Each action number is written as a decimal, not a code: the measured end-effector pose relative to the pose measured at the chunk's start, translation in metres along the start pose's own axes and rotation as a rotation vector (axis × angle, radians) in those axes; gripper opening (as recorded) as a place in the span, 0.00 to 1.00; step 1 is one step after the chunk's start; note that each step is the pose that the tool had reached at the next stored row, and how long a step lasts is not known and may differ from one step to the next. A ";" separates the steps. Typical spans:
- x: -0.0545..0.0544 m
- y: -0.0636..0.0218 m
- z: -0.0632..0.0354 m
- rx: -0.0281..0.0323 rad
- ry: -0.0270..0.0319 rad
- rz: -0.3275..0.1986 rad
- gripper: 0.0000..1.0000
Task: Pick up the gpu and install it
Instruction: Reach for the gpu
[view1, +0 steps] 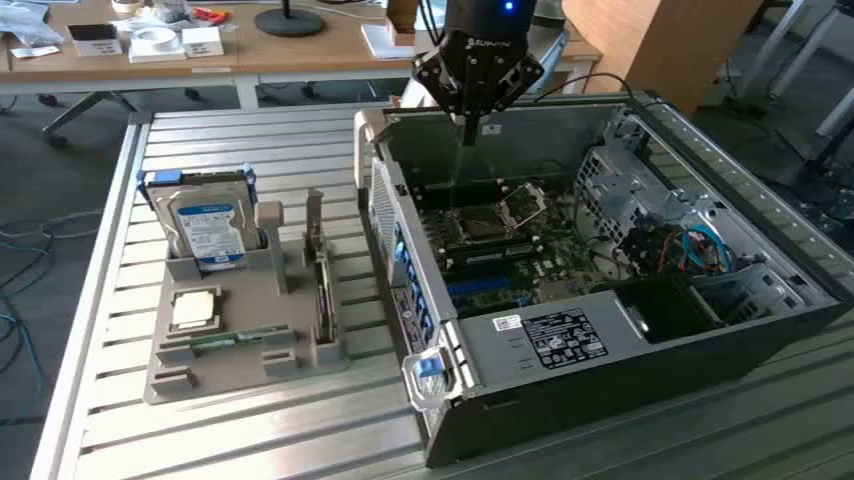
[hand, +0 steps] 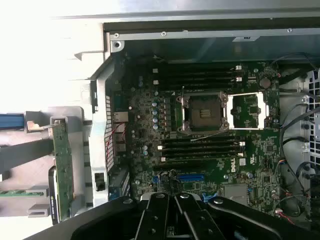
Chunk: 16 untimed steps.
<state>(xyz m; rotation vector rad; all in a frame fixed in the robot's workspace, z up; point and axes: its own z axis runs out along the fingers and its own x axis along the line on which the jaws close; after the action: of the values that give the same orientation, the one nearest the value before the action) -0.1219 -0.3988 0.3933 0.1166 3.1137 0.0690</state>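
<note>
The gpu (hand: 61, 165), a flat green circuit-board card with a dark fan on one face, stands on edge in a slot of the grey plastic holder tray (view1: 220, 385). It is well off to the side of the pincer and lower than it, beyond the side wall of the open black computer case (view1: 641, 350).

The black pincer (view1: 467, 132) hangs over the case interior, above the green motherboard's open silver processor socket (hand: 204, 112). Its fingers are pressed together and it has hold of nothing.

The main risks, as I judge them:
- Fingers this tight would strike the card's thin top edge rather than straddle it.
- Crossing low could clip the case wall.
- A grip off-centre or on the fan could tilt the card in its slot.
- The bare socket directly below is easily damaged.
</note>
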 end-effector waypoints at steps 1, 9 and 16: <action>0.000 0.0000 0.0000 0.0001 0.0000 0.000 0.11; 0.002 -0.0001 -0.0001 0.0001 0.0000 0.000 0.11; 0.006 -0.0005 -0.0002 0.0001 0.0000 0.000 0.11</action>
<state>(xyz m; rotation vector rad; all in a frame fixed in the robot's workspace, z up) -0.1281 -0.3988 0.3933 0.1166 3.1137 0.0688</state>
